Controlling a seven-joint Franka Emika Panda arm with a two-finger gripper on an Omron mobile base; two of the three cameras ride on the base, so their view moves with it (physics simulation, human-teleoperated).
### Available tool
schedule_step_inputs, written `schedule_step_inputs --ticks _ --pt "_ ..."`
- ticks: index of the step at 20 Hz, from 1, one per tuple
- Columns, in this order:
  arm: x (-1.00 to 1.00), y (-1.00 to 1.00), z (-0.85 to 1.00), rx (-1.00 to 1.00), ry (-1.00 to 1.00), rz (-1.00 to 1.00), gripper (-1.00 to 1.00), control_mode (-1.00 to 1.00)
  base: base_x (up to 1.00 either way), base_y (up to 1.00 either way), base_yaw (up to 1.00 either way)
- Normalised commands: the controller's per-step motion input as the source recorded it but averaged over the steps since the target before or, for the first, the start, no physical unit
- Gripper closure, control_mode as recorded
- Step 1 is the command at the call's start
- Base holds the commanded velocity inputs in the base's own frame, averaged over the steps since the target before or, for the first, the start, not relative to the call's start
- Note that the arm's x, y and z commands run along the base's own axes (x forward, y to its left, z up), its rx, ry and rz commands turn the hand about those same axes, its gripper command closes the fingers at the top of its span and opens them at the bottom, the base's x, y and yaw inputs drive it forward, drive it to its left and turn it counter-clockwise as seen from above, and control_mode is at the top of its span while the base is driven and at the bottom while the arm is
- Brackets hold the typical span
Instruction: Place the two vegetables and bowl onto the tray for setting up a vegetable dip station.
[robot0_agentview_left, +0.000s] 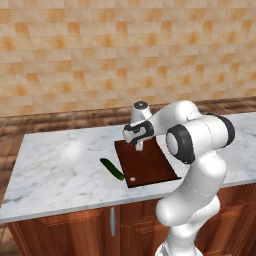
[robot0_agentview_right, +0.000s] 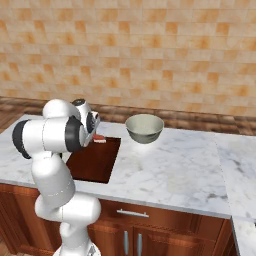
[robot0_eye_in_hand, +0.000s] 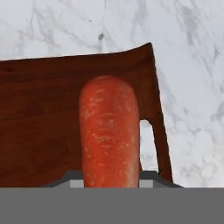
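Observation:
An orange carrot (robot0_eye_in_hand: 109, 131) runs up the middle of the hand view, held between my fingers; my gripper (robot0_eye_in_hand: 110, 180) is shut on it. It hangs over the dark reddish-brown tray (robot0_eye_in_hand: 39, 122), near the end with the pale slot handle (robot0_eye_in_hand: 148, 146). From the left base, my gripper (robot0_agentview_left: 138, 145) sits low over the tray's (robot0_agentview_left: 147, 165) far end. The carrot's tip (robot0_agentview_right: 99, 139) pokes out beside the hand in the right base view. A dark green cucumber (robot0_agentview_left: 112, 169) lies on the counter just left of the tray. The pale bowl (robot0_agentview_right: 144, 128) stands right of the tray (robot0_agentview_right: 95, 161).
The white marble counter (robot0_agentview_left: 55, 170) stretches to the left of the cucumber. Behind it rise a wooden ledge and a tiled wall (robot0_agentview_left: 100, 55). My arm's elbow (robot0_agentview_left: 195, 137) bulks over the tray's right side.

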Motion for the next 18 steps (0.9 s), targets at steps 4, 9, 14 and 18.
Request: schedule_step_inputs --ticks 4,9,14,18 --pt "0.2 0.0 -0.34 0.0 -0.01 0.09 1.0 -1.0 0.0 0.0 0.0" --pt "0.06 0.0 -0.43 0.0 -0.03 0.06 1.0 -1.0 0.0 0.0 0.0" --pt "0.13 0.0 -0.15 0.0 0.0 0.04 1.0 -1.0 0.0 0.0 0.0" --pt "0.32 0.0 0.0 0.0 0.0 0.03 1.0 -1.0 0.0 0.0 0.0"
